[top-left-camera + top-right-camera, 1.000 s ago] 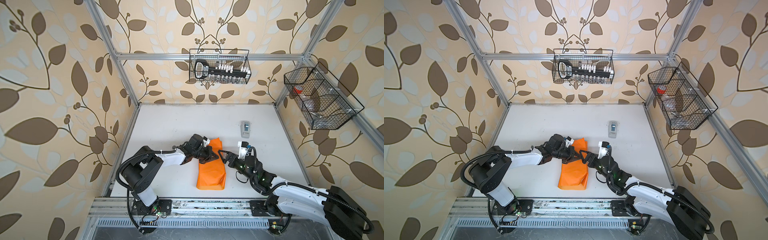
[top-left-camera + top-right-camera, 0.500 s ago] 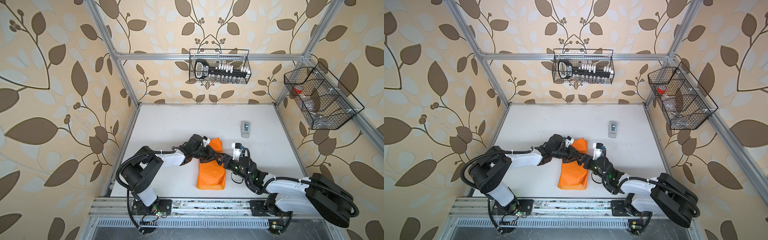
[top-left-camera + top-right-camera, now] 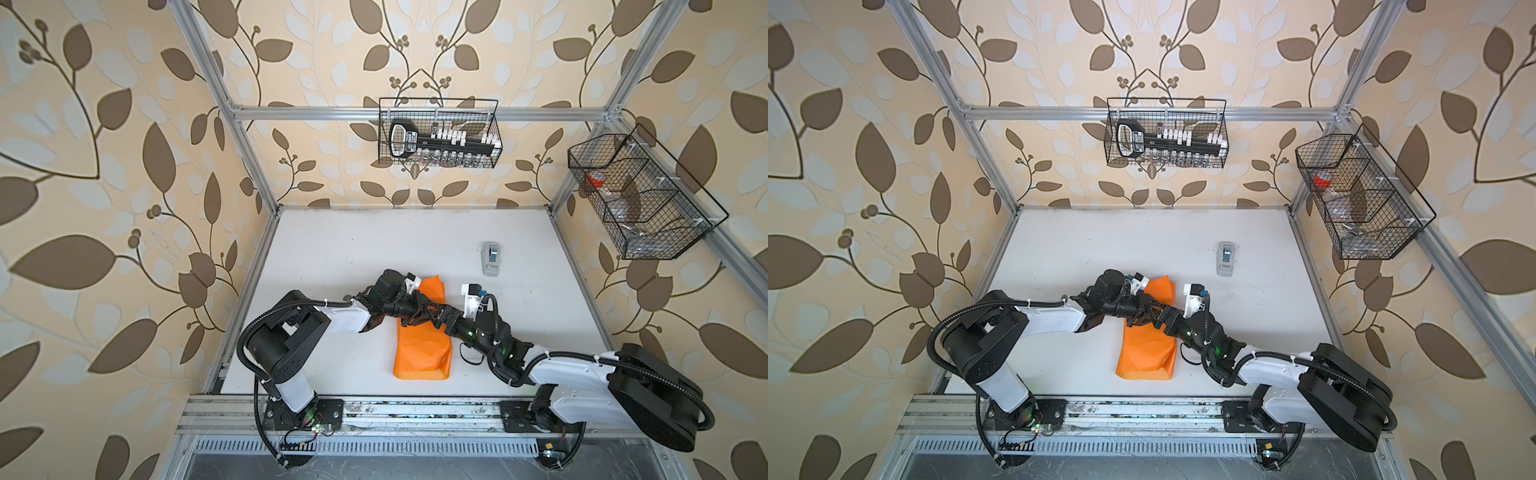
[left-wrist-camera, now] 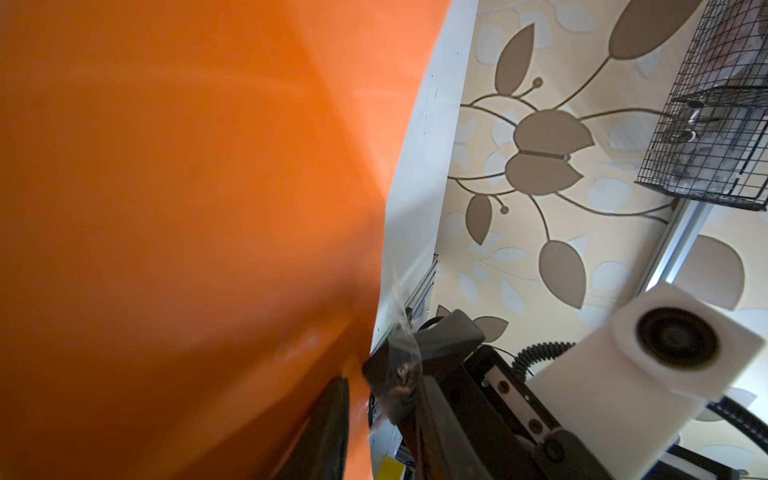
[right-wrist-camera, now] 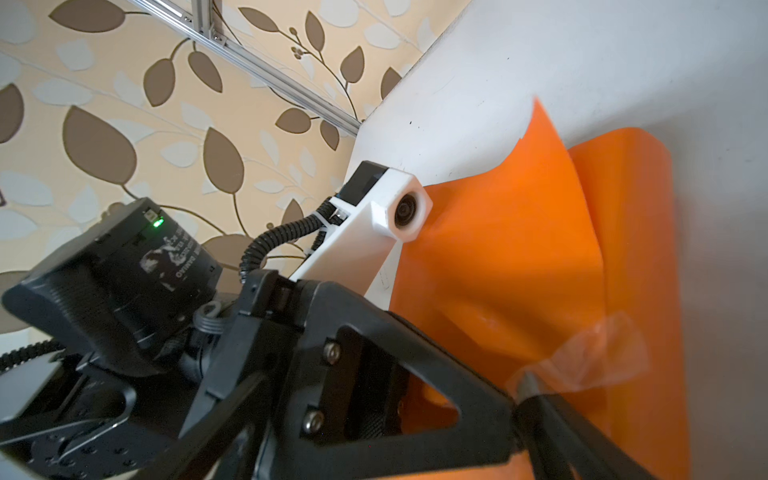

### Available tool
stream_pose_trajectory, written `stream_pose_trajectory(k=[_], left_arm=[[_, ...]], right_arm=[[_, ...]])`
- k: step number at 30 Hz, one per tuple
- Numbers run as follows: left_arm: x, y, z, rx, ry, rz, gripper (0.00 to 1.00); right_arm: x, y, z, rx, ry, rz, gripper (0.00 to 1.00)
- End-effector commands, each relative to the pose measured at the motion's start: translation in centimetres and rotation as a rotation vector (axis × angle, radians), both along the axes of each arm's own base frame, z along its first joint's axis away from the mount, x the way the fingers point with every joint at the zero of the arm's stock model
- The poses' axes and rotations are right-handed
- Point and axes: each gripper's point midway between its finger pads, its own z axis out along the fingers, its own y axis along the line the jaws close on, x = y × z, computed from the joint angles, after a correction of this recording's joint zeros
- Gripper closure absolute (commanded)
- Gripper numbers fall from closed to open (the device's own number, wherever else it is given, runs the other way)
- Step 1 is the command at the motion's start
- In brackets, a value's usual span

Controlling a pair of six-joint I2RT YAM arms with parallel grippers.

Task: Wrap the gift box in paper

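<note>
From high overhead in both top views, tilted down twd back wall; far off, whole tabletop (image 3: 353, 249) in frame; near-identical scene, slight sideways shift; from left wrist: v. close on paper (image 4: 187, 208), facing across at right wrist cam (image 4: 665, 353); from right wrist: close too, facing back at left wrist cam (image 5: 399, 212); same paper (image 5: 519, 249) shared w/ top views.

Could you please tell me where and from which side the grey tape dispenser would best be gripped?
Probably the tape dispenser across its two long sides, near the middle, coming down from above: it lies alone on bare table, its long axis pointing away from the robot, with nothing beside it to block the jaws.
</note>
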Motion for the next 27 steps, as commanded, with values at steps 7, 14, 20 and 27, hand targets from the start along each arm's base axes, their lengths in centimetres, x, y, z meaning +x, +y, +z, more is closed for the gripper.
stream_pose_trajectory(k=[7,14,20,27], left_arm=[[-0.9,1.1,-3.0,0.040,0.122,0.026,0.72],[-1.0,1.1,-2.9,0.035,0.129,0.025,0.75],[-1.1,1.1,-3.1,0.026,0.137,0.025,0.77],[-0.9,1.1,-3.1,0.017,0.141,0.032,0.80]], right_arm=[[0.5,0.4,1.0,-0.016,-0.039,-0.021,0.07],[0.4,0.2,0.2,-0.069,-0.043,-0.023,0.07],[0.4,0.3,-0.3,-0.087,-0.043,-0.020,0.07],[0.2,0.6,-0.6,-0.091,-0.041,-0.011,0.07]])
